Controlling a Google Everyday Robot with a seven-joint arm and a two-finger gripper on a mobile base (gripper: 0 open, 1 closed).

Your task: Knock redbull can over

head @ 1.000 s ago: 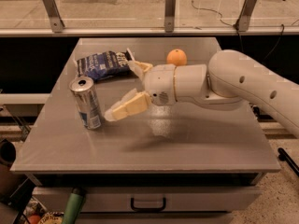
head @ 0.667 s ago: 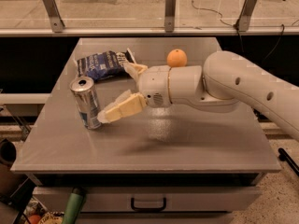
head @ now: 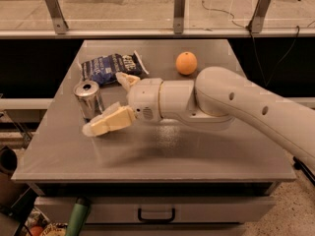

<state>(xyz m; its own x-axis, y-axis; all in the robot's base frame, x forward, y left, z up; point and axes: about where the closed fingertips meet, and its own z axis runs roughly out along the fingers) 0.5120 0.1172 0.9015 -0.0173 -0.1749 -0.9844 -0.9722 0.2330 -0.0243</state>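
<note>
The redbull can [head: 88,98] stands upright on the left part of the grey table [head: 197,151], its shiny round top showing. My gripper [head: 105,103] is open, right beside the can on its right. The near finger [head: 109,122] reaches in front of the can's lower part and hides it. The far finger [head: 127,79] sits behind and to the right of the can. I cannot tell whether a finger touches the can. My white arm stretches in from the right across the table.
A dark blue chip bag [head: 110,66] lies behind the can. An orange fruit [head: 186,63] sits at the back middle. A glass railing runs behind the table. A drawer handle [head: 156,215] and a green object [head: 78,219] are below the front edge.
My gripper has moved left towards the can; the near finger now overlaps the can's lower part. The can still stands upright in the same spot.
</note>
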